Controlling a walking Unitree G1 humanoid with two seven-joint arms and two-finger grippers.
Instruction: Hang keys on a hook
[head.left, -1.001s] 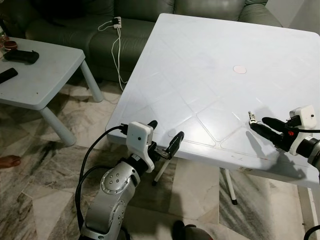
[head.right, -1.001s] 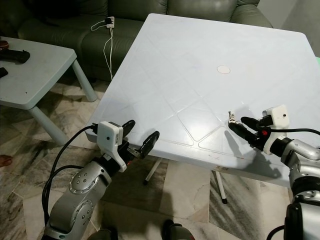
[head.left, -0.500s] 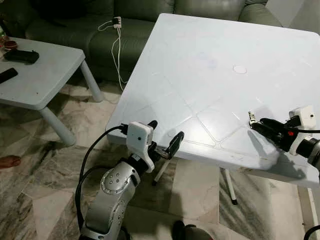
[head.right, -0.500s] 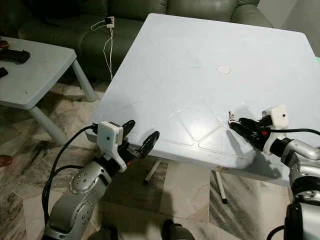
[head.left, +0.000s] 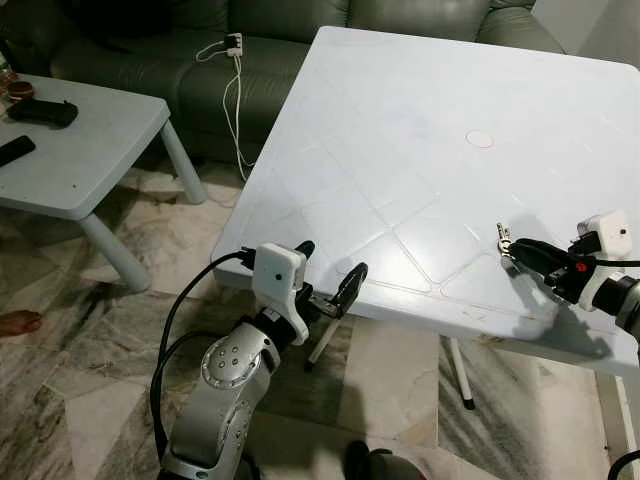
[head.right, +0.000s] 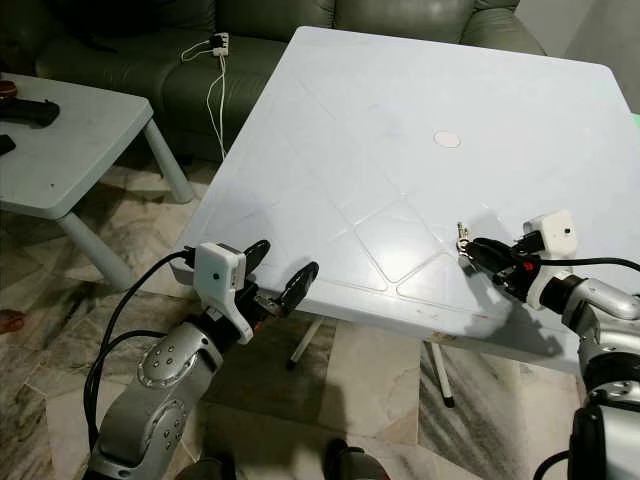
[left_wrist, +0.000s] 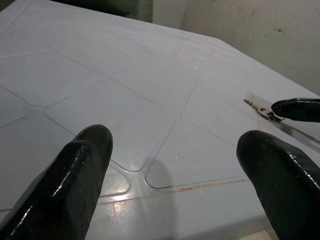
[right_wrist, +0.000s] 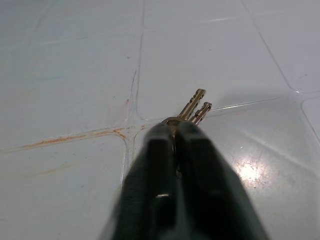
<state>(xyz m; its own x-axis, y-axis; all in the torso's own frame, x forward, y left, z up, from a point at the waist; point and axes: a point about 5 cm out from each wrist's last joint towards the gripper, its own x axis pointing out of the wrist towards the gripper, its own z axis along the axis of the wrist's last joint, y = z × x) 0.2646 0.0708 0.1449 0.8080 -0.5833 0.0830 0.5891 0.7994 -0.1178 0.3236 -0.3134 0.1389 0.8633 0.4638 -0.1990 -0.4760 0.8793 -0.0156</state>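
Your right gripper (right_wrist: 175, 131) is closed on the keys (right_wrist: 194, 106), pinching them at the ring end on the white bench (head.left: 400, 120), near its front edge. You see two slim brass-coloured blades lying side by side, pointing away from the fingertips. Your left gripper (head.left: 330, 275) hovers wide open and holding nothing at the bench's front-left edge.

Head stereo pair looking down at white table (head.left: 420, 130), wrist cameras low, close over same tabletop

No readable text, label, brand or number appears on anything in these views.
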